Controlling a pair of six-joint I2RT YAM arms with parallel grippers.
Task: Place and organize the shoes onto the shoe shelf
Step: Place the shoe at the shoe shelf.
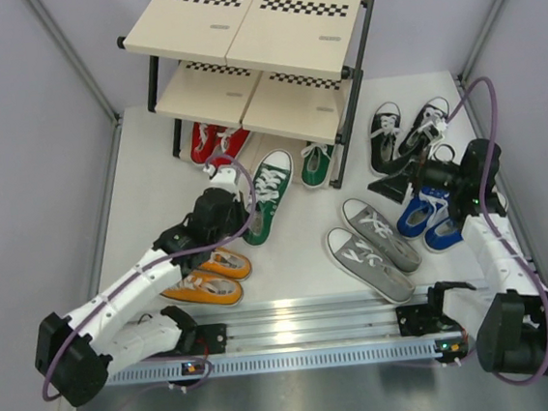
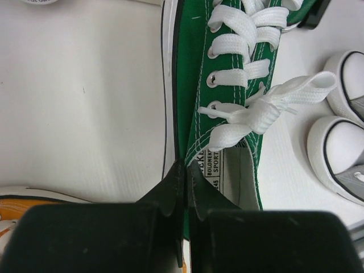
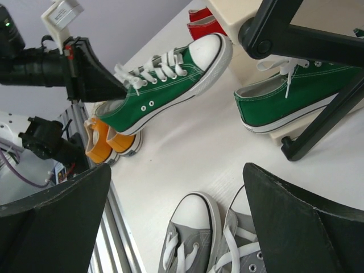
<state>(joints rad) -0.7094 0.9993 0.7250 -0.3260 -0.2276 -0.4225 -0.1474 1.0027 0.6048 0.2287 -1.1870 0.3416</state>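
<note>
Now: green shoe pinched by left arm, right arm free

Left gripper (image 2: 185, 170) is clamped on the side wall of the green shoe (image 2: 227, 85) near the heel opening, fingers tight on the canvas. The shoe is in front of the shelf (image 1: 246, 19), toe toward it; the sole is clear of the table. Second green shoe (image 1: 316, 162) sits on the bottom tier, same tier as the red pair (image 1: 214, 141). Right gripper (image 1: 394, 186) is spread wide, holding nothing, just beside the black pair (image 1: 405, 133) and blue pair (image 1: 429, 220).
</note>
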